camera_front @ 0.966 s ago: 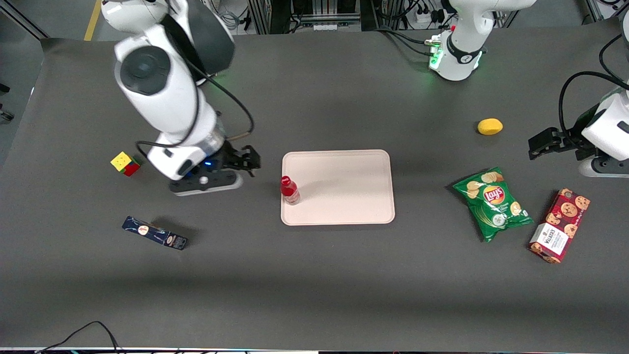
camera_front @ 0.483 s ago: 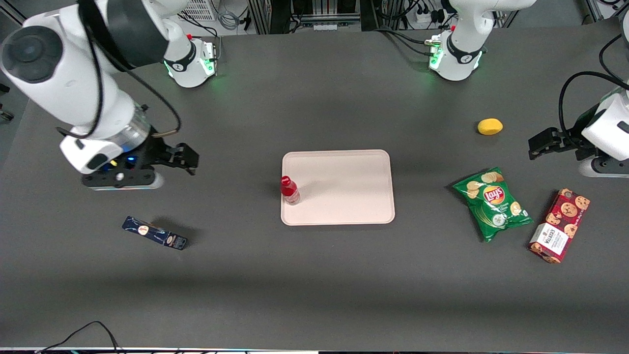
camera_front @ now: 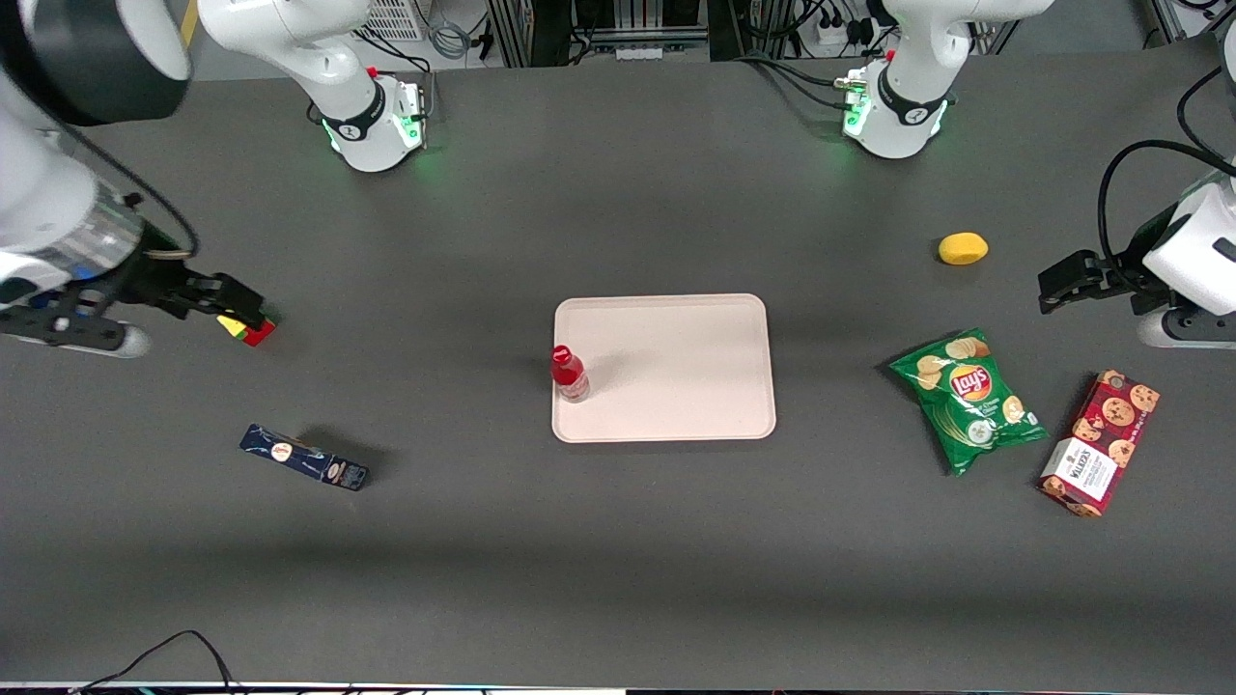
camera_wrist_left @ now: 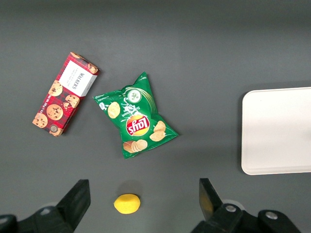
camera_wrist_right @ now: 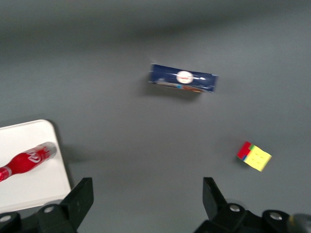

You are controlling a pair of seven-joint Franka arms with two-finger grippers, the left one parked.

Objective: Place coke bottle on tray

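I see the small red coke bottle with its red cap (camera_front: 569, 373) standing upright on the large pale pinkish-beige tray with rounded corners (camera_front: 676, 367), just inside the rim at the edge toward the working arm's end of the bench; in the wrist view the same bottle (camera_wrist_right: 26, 160) sits on the tray's corner (camera_wrist_right: 34, 187). To my eye the placing is done. My gripper (camera_front: 227, 304) hangs well apart from the tray, high over bare table between it and the multicoloured puzzle cube (camera_front: 253, 330), its jaws spread wide with nothing between them. I judge that leaves the bottle undisturbed. The dark blue carton (camera_front: 304, 458) lies flat, nearer the front camera than the cube, and needs no handling.
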